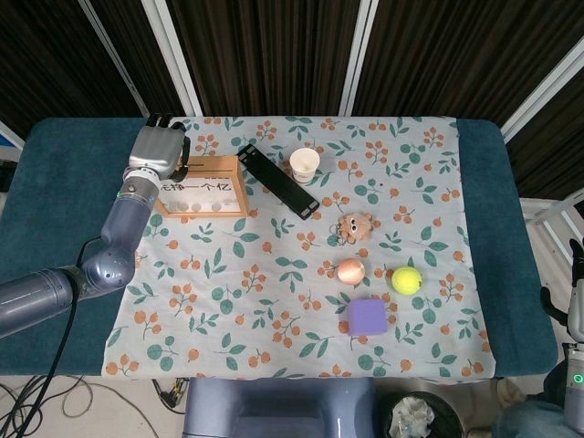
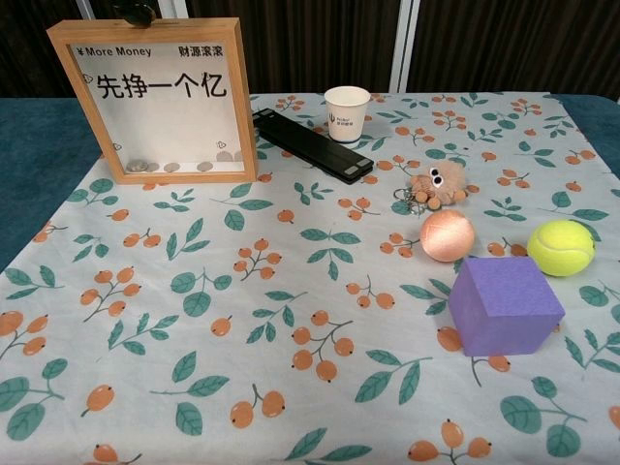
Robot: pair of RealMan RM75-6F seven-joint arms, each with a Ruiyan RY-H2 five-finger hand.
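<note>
The left robot hand (image 1: pixel 157 149) sits at the far-left of the worktop (image 1: pixel 55 182), over the top edge of the wooden frame (image 2: pixel 155 99); the head view shows only its back with the fingers pointing away toward the far side, so I cannot tell whether they are spread or curled over the frame's back edge (the chest view gives just a dark fingertip (image 2: pixel 134 13) peeking above the top rail). The frame stands upright, its glass front facing the near side, with coins heaped along its bottom; a hand coming over the top is well placed to steady it or take it by the rail.

The right robot hand (image 1: pixel 576 306) hangs at the far right edge of the head view, off the cloth, touching nothing; too little of it shows to tell how its fingers lie.

Just right of the frame lies a black bar (image 2: pixel 312 143), slanting from far-left to near-right; the paper cup (image 2: pixel 347 113) stands upright just beyond it. Well apart, in the near-right, cluster a furry toy (image 2: pixel 433 185), a pink ball (image 2: pixel 447 235), a tennis ball (image 2: pixel 561 246) and a purple cube (image 2: pixel 504 304); the pink ball looks close to the cube's far corner.
</note>
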